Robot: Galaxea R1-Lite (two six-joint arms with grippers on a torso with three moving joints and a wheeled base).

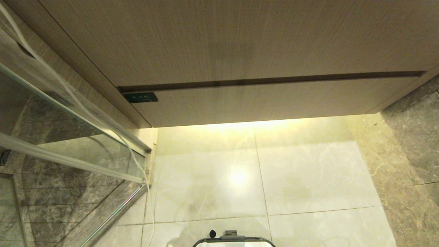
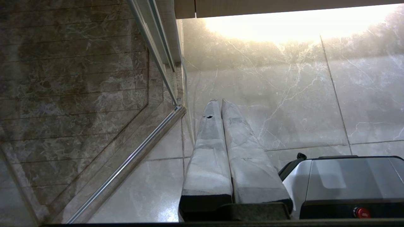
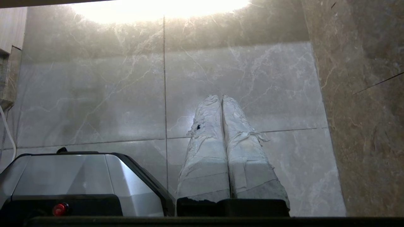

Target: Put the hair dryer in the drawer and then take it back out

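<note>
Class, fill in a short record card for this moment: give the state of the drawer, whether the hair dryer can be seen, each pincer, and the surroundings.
drawer: shut, flush under the taller wood panel, dark label at its left end
hair dryer: not in view
left pincer: shut, empty, hanging over the floor tiles
right pincer: shut, empty, over the same tiles
left side: glass partition
</note>
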